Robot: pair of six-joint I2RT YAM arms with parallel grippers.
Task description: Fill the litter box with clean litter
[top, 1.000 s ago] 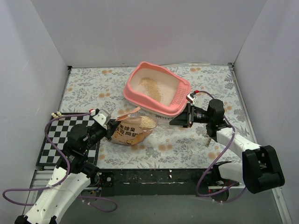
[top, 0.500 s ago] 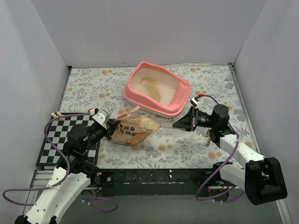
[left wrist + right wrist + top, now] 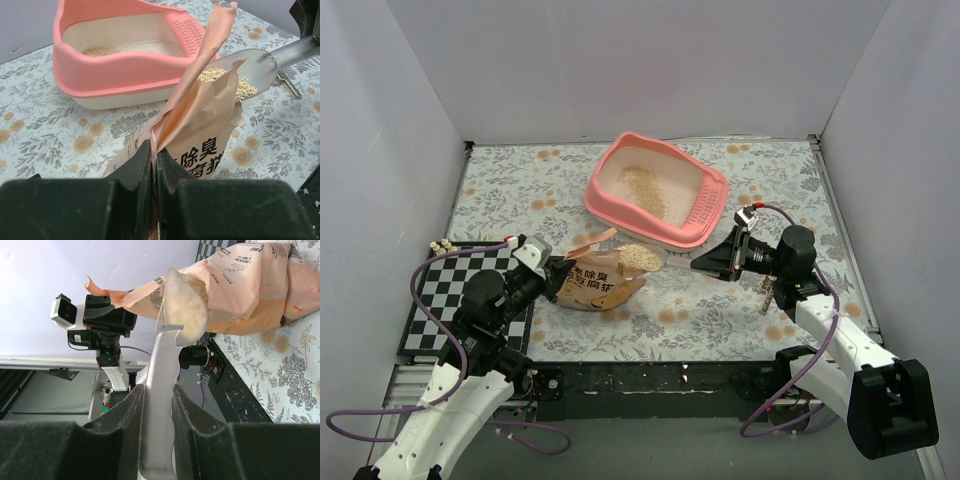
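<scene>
Left hand (image 3: 153, 150) pinches the bag (image 3: 200, 130) flap, just in front of the litter box (image 3: 125, 65). Right hand (image 3: 157, 395) grips the scoop (image 3: 255, 57), which is loaded with clean litter (image 3: 244, 90). Best carried level over the near rim, then tipped.

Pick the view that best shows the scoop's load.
Left wrist: the scoop opens toward the camera, litter granules visible inside, partly behind the litter bag. Right wrist shows it edge-on, handle in the right claw; top external shows it small.
</scene>
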